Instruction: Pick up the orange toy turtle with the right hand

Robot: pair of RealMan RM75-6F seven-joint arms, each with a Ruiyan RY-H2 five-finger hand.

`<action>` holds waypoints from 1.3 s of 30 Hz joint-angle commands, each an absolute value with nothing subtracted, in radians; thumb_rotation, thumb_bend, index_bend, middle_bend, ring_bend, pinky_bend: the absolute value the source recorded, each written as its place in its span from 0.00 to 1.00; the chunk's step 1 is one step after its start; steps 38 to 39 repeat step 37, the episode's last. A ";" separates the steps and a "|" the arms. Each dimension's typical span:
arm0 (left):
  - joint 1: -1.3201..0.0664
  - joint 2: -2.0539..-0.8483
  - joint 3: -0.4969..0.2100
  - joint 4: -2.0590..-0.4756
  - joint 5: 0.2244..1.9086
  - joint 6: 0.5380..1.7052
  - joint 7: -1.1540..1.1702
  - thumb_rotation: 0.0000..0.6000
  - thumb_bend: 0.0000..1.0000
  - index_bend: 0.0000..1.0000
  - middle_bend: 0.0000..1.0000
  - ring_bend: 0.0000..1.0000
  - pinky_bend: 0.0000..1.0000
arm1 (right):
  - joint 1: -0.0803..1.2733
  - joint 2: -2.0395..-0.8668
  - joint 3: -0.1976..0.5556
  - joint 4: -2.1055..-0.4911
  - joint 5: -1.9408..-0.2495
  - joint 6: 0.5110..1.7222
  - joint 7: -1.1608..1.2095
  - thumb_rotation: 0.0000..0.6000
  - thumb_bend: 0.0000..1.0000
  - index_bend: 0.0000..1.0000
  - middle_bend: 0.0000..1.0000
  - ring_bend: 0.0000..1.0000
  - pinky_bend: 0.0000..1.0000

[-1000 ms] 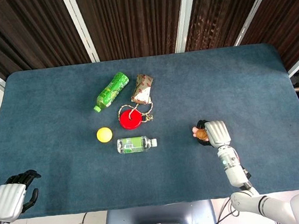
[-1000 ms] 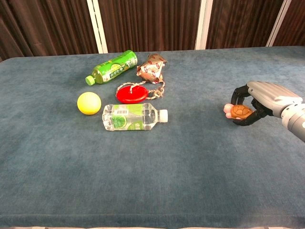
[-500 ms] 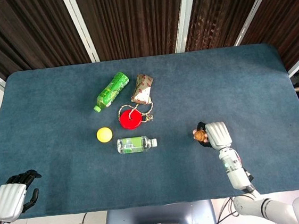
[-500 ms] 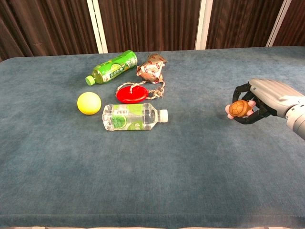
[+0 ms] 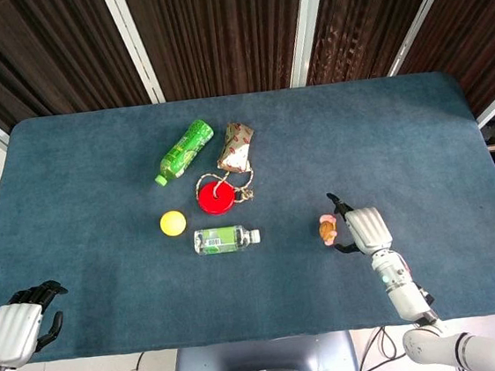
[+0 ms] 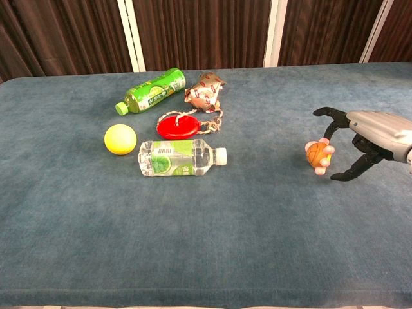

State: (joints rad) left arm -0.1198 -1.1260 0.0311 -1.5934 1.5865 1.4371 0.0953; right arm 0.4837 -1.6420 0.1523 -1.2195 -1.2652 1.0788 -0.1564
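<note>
The orange toy turtle (image 5: pixel 326 228) (image 6: pixel 319 155) is tipped on its side, pink feet showing, at the right of the blue table (image 5: pixel 86 167). My right hand (image 5: pixel 363 229) (image 6: pixel 368 132) is just right of it, fingers spread wide above and below the turtle. No finger visibly presses on it, and I cannot tell whether it touches the cloth. My left hand (image 5: pixel 14 327) hangs off the table's front left corner, holding nothing.
Left of centre lie a green bottle (image 5: pixel 185 150), a crumpled brown wrapper (image 5: pixel 235 147), a red disc with a cord (image 5: pixel 216 195), a yellow ball (image 5: pixel 173 223) and a clear water bottle (image 5: pixel 225 238). The table's front edge is well away from my right hand.
My right hand's fingers have spread away from the turtle they were gripping. The turtle has rolled onto its side and dropped a little. The left hand has not moved.
</note>
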 commanded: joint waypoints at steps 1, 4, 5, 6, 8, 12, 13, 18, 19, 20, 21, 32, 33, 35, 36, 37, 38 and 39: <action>-0.120 -1.125 0.031 -1.594 1.587 1.437 0.094 1.00 0.48 0.35 0.27 0.33 0.36 | 0.463 -1.585 0.139 -1.295 -1.249 1.084 -0.207 1.00 0.10 0.05 0.36 1.00 1.00; -0.119 -1.123 0.031 -1.596 1.588 1.439 0.092 1.00 0.48 0.35 0.27 0.33 0.36 | 0.444 -1.541 0.136 -1.360 -1.237 1.103 -0.234 1.00 0.08 0.01 0.34 1.00 1.00; -0.118 -1.123 0.032 -1.596 1.588 1.440 0.091 1.00 0.48 0.35 0.27 0.33 0.36 | 0.437 -1.527 0.135 -1.382 -1.235 1.112 -0.238 1.00 0.08 0.01 0.34 0.99 1.00; -0.119 -1.123 0.031 -1.595 1.587 1.440 0.088 1.00 0.48 0.35 0.27 0.33 0.36 | 0.425 -1.509 0.135 -1.412 -1.236 1.131 -0.237 1.00 0.08 0.01 0.34 0.99 1.00; -0.119 -1.122 0.030 -1.593 1.587 1.441 0.086 1.00 0.48 0.35 0.27 0.33 0.36 | 0.403 -1.486 0.134 -1.446 -1.256 1.177 -0.226 1.00 0.08 0.04 0.34 0.99 1.00; -0.118 -1.121 0.031 -1.592 1.590 1.443 0.082 1.00 0.48 0.35 0.27 0.33 0.36 | 0.347 -1.438 0.114 -1.493 -1.346 1.301 -0.174 1.00 0.08 0.14 0.34 0.95 0.99; -0.118 -1.122 0.031 -1.592 1.591 1.444 0.082 1.00 0.48 0.35 0.27 0.33 0.36 | 0.335 -1.428 0.107 -1.497 -1.368 1.326 -0.161 1.00 0.08 0.17 0.34 0.90 0.95; -0.119 -1.123 0.029 -1.589 1.590 1.444 0.078 1.00 0.48 0.35 0.28 0.33 0.36 | 0.268 -1.390 0.056 -1.479 -1.477 1.449 -0.107 1.00 0.08 0.18 0.33 0.38 0.65; -0.119 -1.122 0.029 -1.589 1.589 1.444 0.078 1.00 0.48 0.35 0.28 0.33 0.36 | 0.251 -1.385 0.048 -1.468 -1.486 1.469 -0.103 1.00 0.08 0.18 0.30 0.28 0.54; -0.120 -1.123 0.028 -1.589 1.588 1.443 0.080 1.00 0.48 0.35 0.28 0.33 0.36 | 0.240 -1.383 0.044 -1.461 -1.487 1.482 -0.102 1.00 0.08 0.18 0.28 0.22 0.45; -0.119 -1.123 0.028 -1.589 1.588 1.444 0.080 1.00 0.48 0.35 0.28 0.33 0.36 | 0.229 -1.382 0.042 -1.454 -1.487 1.494 -0.104 1.00 0.08 0.18 0.26 0.18 0.38; -0.110 -1.128 0.028 -1.590 1.597 1.466 0.097 1.00 0.48 0.35 0.27 0.33 0.36 | 0.156 -1.378 0.027 -1.428 -1.508 1.578 -0.110 1.00 0.08 0.16 0.16 0.05 0.27; -0.108 -1.129 0.029 -1.591 1.597 1.467 0.101 1.00 0.48 0.35 0.27 0.33 0.36 | 0.151 -1.380 0.027 -1.424 -1.511 1.581 -0.107 1.00 0.08 0.16 0.16 0.05 0.27; -0.107 -1.131 0.029 -1.589 1.594 1.467 0.103 1.00 0.48 0.35 0.27 0.33 0.36 | 0.147 -1.380 0.029 -1.419 -1.511 1.582 -0.100 1.00 0.08 0.16 0.15 0.05 0.27; -0.105 -1.131 0.028 -1.589 1.593 1.469 0.103 1.00 0.48 0.35 0.27 0.33 0.37 | 0.145 -1.380 0.030 -1.417 -1.512 1.580 -0.094 1.00 0.08 0.16 0.15 0.05 0.27; -0.104 -1.129 0.028 -1.593 1.593 1.473 0.104 1.00 0.48 0.35 0.27 0.33 0.37 | 0.143 -1.380 0.030 -1.416 -1.514 1.579 -0.089 1.00 0.08 0.16 0.15 0.05 0.27; -0.104 -1.129 0.028 -1.593 1.593 1.473 0.104 1.00 0.48 0.35 0.27 0.33 0.37 | 0.143 -1.380 0.030 -1.416 -1.514 1.579 -0.089 1.00 0.08 0.16 0.15 0.05 0.27; -0.104 -1.129 0.028 -1.593 1.593 1.473 0.104 1.00 0.48 0.35 0.27 0.33 0.37 | 0.143 -1.380 0.030 -1.416 -1.514 1.579 -0.089 1.00 0.08 0.16 0.15 0.05 0.27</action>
